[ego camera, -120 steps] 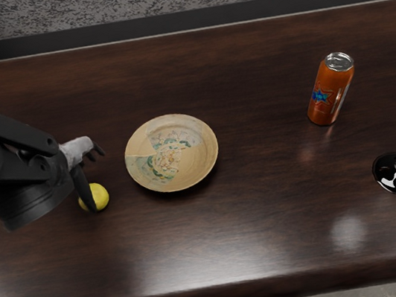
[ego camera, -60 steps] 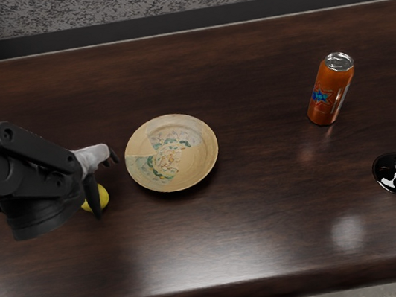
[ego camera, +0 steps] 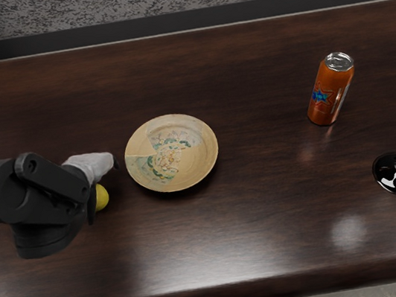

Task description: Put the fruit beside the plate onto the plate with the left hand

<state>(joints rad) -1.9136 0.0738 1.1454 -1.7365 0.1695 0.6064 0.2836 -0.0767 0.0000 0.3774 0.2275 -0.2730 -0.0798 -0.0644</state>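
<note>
Covering yellow fruit [ego camera: 102,197], left hand [ego camera: 89,166] leaves only sliver visible beside plate [ego camera: 201,142].

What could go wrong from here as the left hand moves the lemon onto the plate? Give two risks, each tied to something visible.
1. The left hand covers most of the lemon, so the grip is unconfirmed; the round fruit might roll away across the table.
2. The plate sits close beside the hand, so a low sweep could knock its rim.
</note>
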